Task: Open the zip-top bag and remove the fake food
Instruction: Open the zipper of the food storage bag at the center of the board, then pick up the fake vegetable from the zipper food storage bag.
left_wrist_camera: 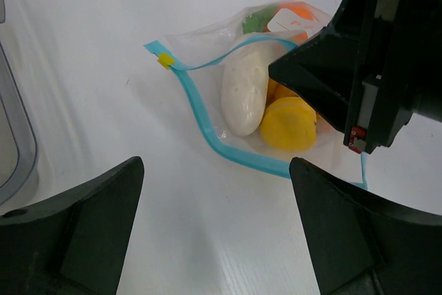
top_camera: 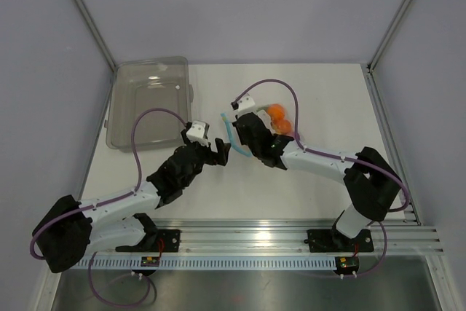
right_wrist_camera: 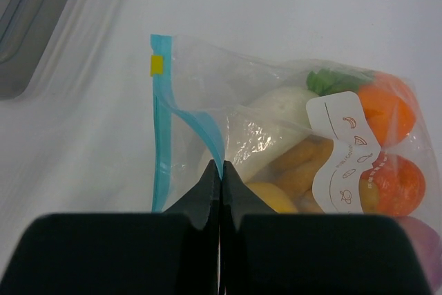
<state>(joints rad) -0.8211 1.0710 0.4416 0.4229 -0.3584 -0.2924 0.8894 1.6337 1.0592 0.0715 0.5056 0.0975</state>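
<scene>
The clear zip-top bag (right_wrist_camera: 207, 94) lies on the white table with its light blue zip strip (left_wrist_camera: 200, 119) parted, the mouth open. Inside are the fake food pieces: a white radish (left_wrist_camera: 243, 91) with green top, a yellow piece (left_wrist_camera: 289, 124), orange pieces (right_wrist_camera: 387, 112) and a purple piece at the edge of the right wrist view. My right gripper (right_wrist_camera: 221, 170) is shut on the upper blue lip of the bag. My left gripper (left_wrist_camera: 217, 229) is open and empty, just short of the lower lip. From above, the bag (top_camera: 280, 118) is mostly hidden by the right gripper (top_camera: 244, 136); the left gripper (top_camera: 218, 154) sits beside it.
A smoky-grey translucent tray (top_camera: 149, 100) stands at the back left of the table; its rim shows in the left wrist view (left_wrist_camera: 17, 150). A metal rail runs along the near edge of the table.
</scene>
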